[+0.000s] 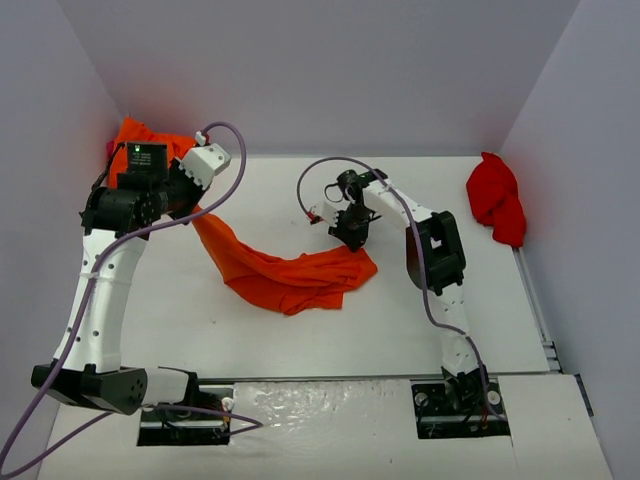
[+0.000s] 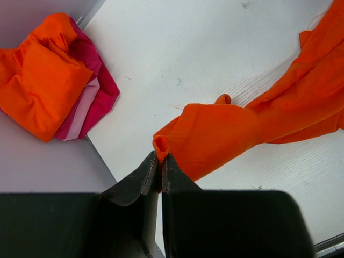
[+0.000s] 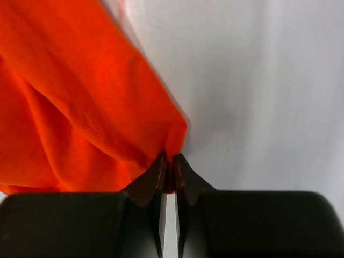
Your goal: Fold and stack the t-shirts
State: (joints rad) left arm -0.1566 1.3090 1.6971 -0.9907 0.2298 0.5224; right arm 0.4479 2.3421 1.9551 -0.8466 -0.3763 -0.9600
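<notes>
Bright orange, crumpled fabric t-shirt, strung in a sagging band across the middle of the white tabletop; bunched and unfolded, most of it lying on the surface, the left end raised. Left gripper clamped on a gathered corner of that shirt, jaws all but touching with a fold of cloth pinched between them, held above the table toward the back left. Right gripper likewise closed down on the opposite edge, a small tuck of orange cloth caught at the fingertips, low over the table near the centre. Between the two grips, slack rather than taut: no flat spread as yet. Beyond the shirt, in the back-left corner against the wall, a small stack of orange and magenta-pink garments, already folded. At the far right edge, well apart from both arms, a crumpled red garment, unfolded. Progress, as judged: about midway. No fold made in the shirt in hand; a stack of folded garments visible in the back-left corner. Remaining: spreading this shirt flat, folding it, setting it down, then the same for the red garment, then stacking.
</notes>
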